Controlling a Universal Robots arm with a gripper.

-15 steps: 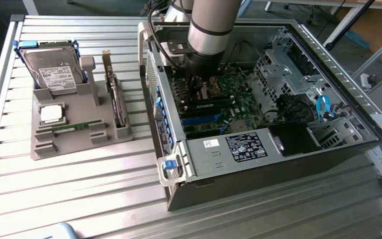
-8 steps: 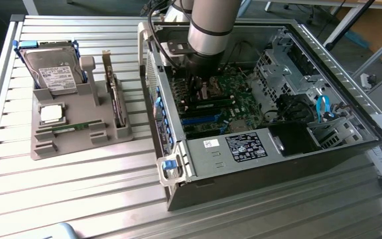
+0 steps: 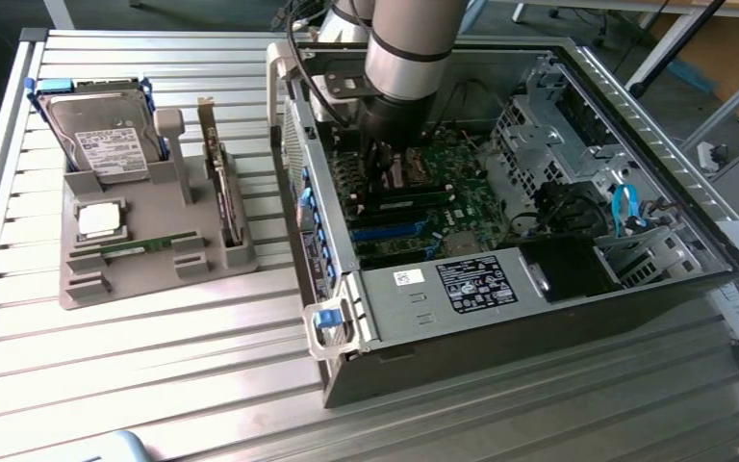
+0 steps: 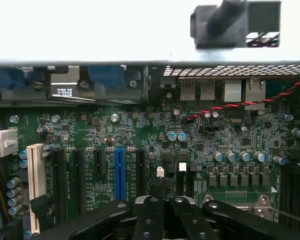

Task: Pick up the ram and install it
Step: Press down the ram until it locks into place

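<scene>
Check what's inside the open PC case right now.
Inside the case: green motherboard with a blue slot, a black box, blue cable. The arm reaches in and covers the board beneath it.

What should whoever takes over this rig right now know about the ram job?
Gripper: shut, down inside the open computer case, just above the motherboard. I cannot tell whether it holds anything.
Ram: one green stick lies flat in the grey holder on the exterior view's left, untouched.
Done: the arm has reached into the case; whether a stick is already seated on the board cannot be told.
Left: the stick in the holder is not yet picked up or installed.
</scene>
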